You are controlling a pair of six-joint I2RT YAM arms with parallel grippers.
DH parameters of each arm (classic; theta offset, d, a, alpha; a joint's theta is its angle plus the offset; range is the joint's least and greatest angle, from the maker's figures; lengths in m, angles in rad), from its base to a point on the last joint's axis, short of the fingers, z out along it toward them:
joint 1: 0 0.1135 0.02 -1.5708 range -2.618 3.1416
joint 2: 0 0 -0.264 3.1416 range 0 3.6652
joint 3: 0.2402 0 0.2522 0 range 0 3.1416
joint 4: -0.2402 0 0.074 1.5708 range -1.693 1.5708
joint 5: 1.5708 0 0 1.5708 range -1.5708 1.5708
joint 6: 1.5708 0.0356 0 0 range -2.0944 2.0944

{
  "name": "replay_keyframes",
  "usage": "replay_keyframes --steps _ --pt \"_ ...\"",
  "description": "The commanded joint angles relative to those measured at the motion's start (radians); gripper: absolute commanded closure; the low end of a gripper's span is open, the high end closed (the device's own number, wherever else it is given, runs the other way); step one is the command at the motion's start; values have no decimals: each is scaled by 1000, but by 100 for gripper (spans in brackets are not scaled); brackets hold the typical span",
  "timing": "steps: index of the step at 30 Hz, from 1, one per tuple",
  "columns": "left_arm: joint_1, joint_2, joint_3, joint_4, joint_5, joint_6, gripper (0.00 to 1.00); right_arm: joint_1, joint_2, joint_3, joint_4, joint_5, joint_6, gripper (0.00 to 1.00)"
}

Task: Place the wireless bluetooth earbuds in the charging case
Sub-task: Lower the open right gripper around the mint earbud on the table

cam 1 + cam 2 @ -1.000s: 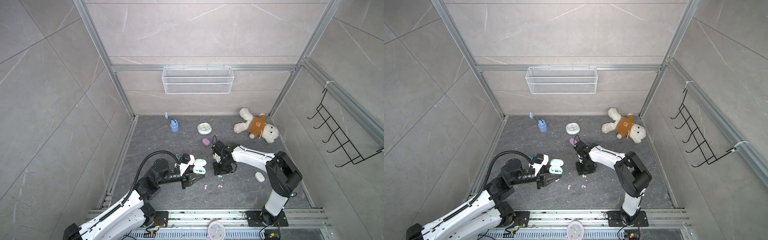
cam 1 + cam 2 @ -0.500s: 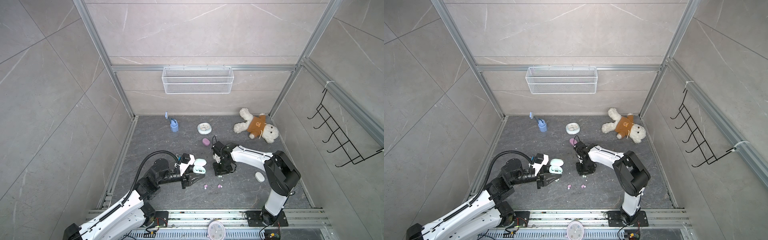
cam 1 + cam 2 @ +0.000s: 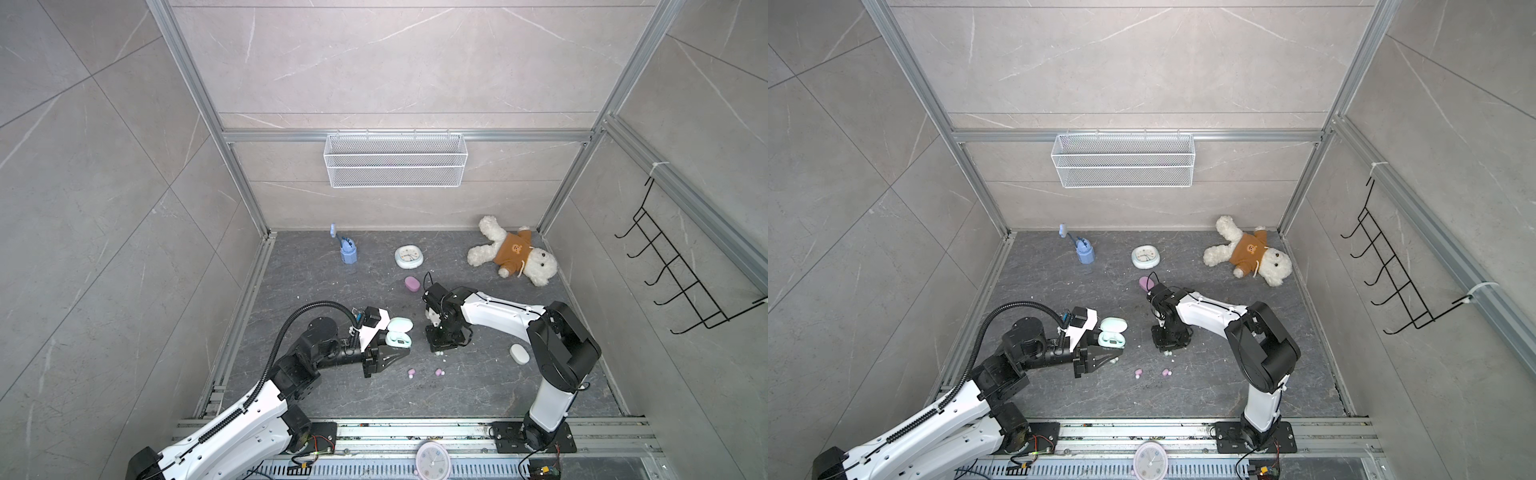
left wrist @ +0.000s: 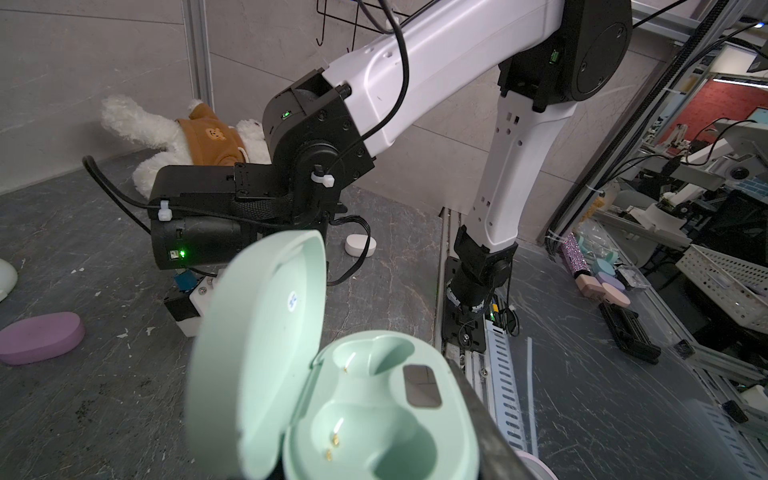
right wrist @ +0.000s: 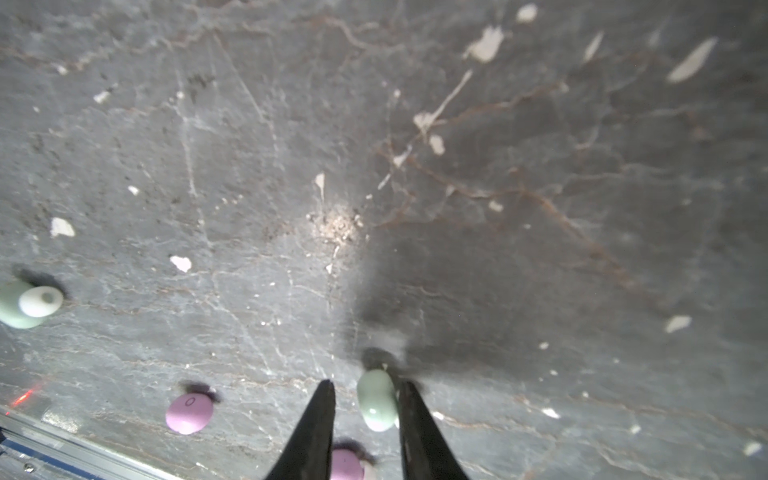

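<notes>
R gripper point(image 5: 366, 384), jaws apart, straddles mint earbud point(image 5: 376, 399), long axis along jaws; L gripper point(image 3: 392, 351) clamps open charging case point(image 4: 365, 415).

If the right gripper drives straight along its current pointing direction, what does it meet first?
The right gripper points down at the floor; first it meets the mint green earbud between its jaws, though depth is unclear.

- charging case point(image 4: 266, 332): mint green, gold contacts
- earbud point(image 5: 377, 400): mint green
- pink earbud point(image 5: 189, 413): pastel pink
- floor point(image 5: 540, 208): dark grey, pale veins
- teddy bear point(image 3: 513, 251): white fur, brown jumper
</notes>
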Motion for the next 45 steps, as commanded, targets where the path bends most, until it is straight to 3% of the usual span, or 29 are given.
replay_keyframes --steps 1,10,16,22,30,38,45 --pt "-3 -14 21 19 4 4 82 12 14 -22 -4 29 21 71" --pt "-3 -13 21 19 2 2 82 25 7 -58 16 63 57 74" --pt "-3 -12 23 17 2 3 82 33 -13 -69 17 106 148 74" --pt "-3 -14 25 14 1 3 82 33 -68 -74 10 124 231 69" --pt "-3 -16 23 14 1 2 82 32 -116 -59 -8 114 247 63" --pt "-3 -25 23 7 2 4 82 29 -101 -58 -11 156 306 63" --pt "-3 -25 21 7 -1 5 82 29 -164 -147 147 72 448 58"
